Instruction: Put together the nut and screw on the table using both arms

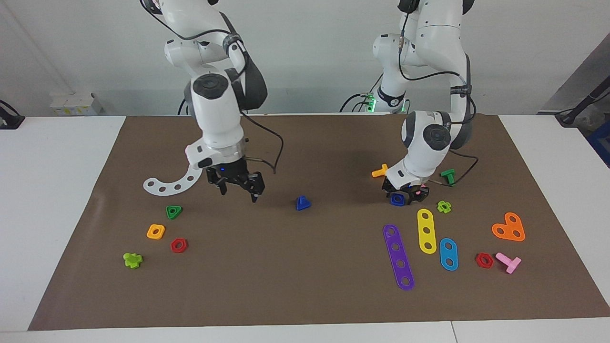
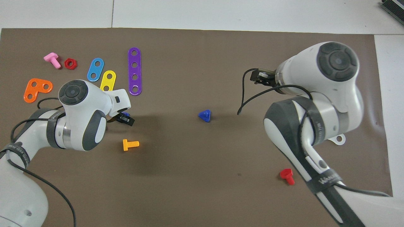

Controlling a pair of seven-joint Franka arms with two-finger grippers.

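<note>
Nut (image 1: pixel 397 199), the dark-blue square one, sits low right of centre in the facing view, on the brown mat (image 1: pixel 305 286) that covers most of the table (image 1: pixel 57 200), w/ the left gripper (image 1: pixel 405 193) right down on it. Fingers look to be either side of the nut, but I can't tell if they're clamped on it or just around it. In the overhead view only a sliver of blue (image 2: pixel 125 114) shows under that wrist, left of centre.

Screw (image 1: pixel 302 203), dark blue w/ triangular head, lies alone near mid-frame in both views (image 2: pixel 205 115), between the two arms and apart from both grippers.

Right gripper (image 1: pixel 237 183) hangs left of centre in the facing view, above the mat, fingers spread, nothing in them. It's over bare mat beside a white curved strip w/ holes (image 1: pixel 169 183). In the overhead view it pokes out at upper right (image 2: pixel 262 78).

Other bits: orange bolt (image 1: pixel 380 171) and green bolt (image 1: pixel 448 176) just above the left gripper in the facing view; purple strip (image 1: pixel 398 257), yellow strip (image 1: pixel 426 231) and blue strip (image 1: pixel 448 254) below it. Lower left: green triangular nut (image 1: pixel 174 211), orange square nut (image 1: pixel 156 231), red hex nut (image 1: pixel 179 245).
</note>
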